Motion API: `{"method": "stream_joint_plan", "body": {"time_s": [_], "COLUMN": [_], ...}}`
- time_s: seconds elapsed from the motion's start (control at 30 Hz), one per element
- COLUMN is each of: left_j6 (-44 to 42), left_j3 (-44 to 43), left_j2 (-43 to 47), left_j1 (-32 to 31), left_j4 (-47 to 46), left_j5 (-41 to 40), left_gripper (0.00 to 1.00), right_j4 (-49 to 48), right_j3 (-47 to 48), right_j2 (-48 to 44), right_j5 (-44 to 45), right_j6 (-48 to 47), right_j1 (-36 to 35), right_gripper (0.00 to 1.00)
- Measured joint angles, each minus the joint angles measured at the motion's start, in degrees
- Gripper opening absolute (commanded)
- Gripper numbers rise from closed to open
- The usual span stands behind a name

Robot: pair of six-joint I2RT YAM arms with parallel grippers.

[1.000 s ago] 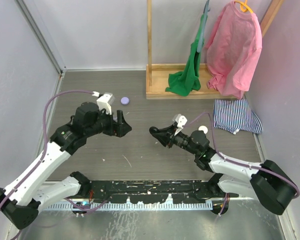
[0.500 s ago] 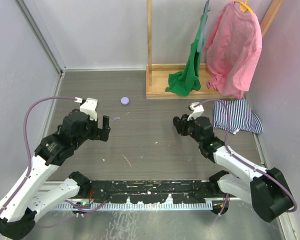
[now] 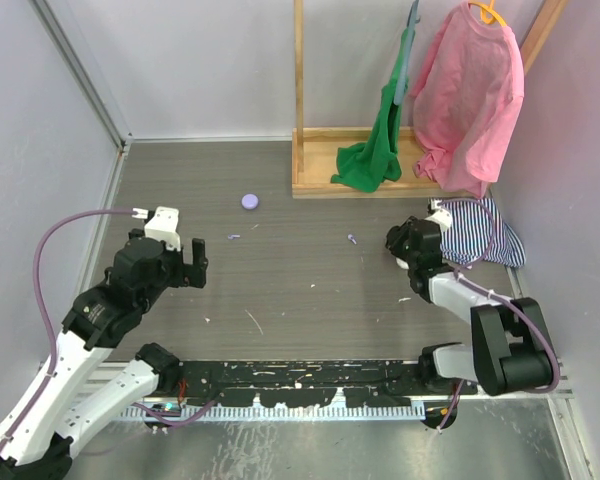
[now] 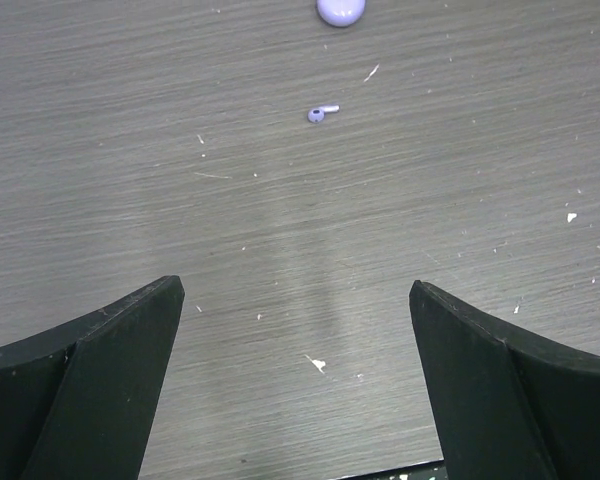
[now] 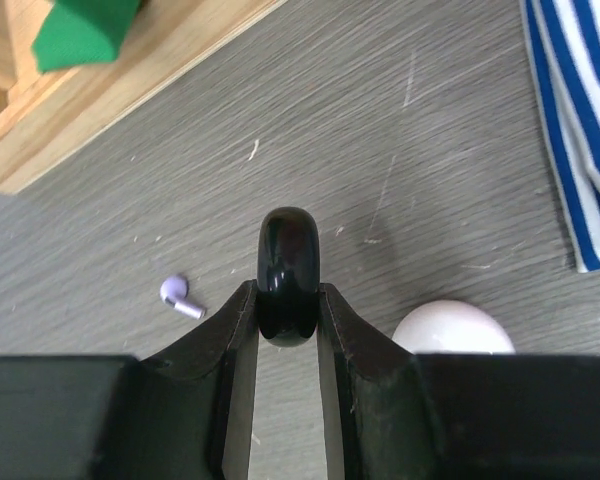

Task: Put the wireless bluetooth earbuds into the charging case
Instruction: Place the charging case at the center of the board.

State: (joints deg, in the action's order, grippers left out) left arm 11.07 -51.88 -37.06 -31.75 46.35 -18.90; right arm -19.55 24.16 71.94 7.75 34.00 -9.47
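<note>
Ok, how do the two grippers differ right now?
The left gripper is wide open, empty; the right gripper is shut on a black rounded piece. The left hangs over the table's left half; the right sits beside the striped cloth. Alike, a lilac earbud lies ahead of the left, another ahead of the right.

I count two earbuds: one lilac earbud (image 3: pixel 234 237) toward ten o'clock, a second lilac earbud (image 3: pixel 351 238) toward two. Three round cases: lilac case (image 3: pixel 250 201), white case (image 5: pixel 450 325), black case (image 5: pixel 288 275). Three garments, one to three o'clock: green garment (image 3: pixel 370 160), pink garment (image 3: pixel 470 100), striped garment (image 3: pixel 490 235).
</note>
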Motion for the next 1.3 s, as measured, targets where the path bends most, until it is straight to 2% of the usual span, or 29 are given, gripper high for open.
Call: {"method": "stream_joint_plan", "body": {"time_s": [0.2,0.43,0.53,0.63,0.7,1.0,1.07,1.3], "left_j6": [0.0,0.04,0.04,0.04,0.04,0.04,0.07,0.24], "left_j3": [0.26,0.61,0.61,0.7,0.72,1.42,1.53,1.53], "left_j2": [0.96,1.2,1.31,1.46,1.46,0.66,0.28,-0.09], "left_j1": [0.44,1.46,1.57,1.92,2.05,2.14,2.23,2.99], "left_j4": [-0.59,-0.74,-0.76,-0.92,-1.03,-2.03,-2.03,-2.01], "left_j5": [-0.07,-0.5,-0.92,-1.38,-1.57,-2.43,-2.4,-0.68], "left_gripper": [0.98,0.98,0.98,0.98,0.98,0.98,0.98,0.98], "right_j4": [-1.25,-2.6,-2.6,-1.79,-1.09,4.96,6.64,9.57], "right_j3": [3.8,8.13,8.76,8.96,9.01,9.51,9.51,7.65], "right_j2": [6.67,14.6,17.35,18.47,18.47,14.84,12.83,0.72], "right_j5": [4.02,3.32,2.27,1.57,1.6,1.57,1.22,-1.16], "right_j6": [4.52,8.72,10.43,12.11,13.05,12.37,11.3,5.49], "right_j1": [2.34,5.14,5.73,6.25,6.69,7.08,7.08,7.08], "right_gripper": [0.2,0.29,0.37,0.49,0.55,0.7,0.74,0.77]}}
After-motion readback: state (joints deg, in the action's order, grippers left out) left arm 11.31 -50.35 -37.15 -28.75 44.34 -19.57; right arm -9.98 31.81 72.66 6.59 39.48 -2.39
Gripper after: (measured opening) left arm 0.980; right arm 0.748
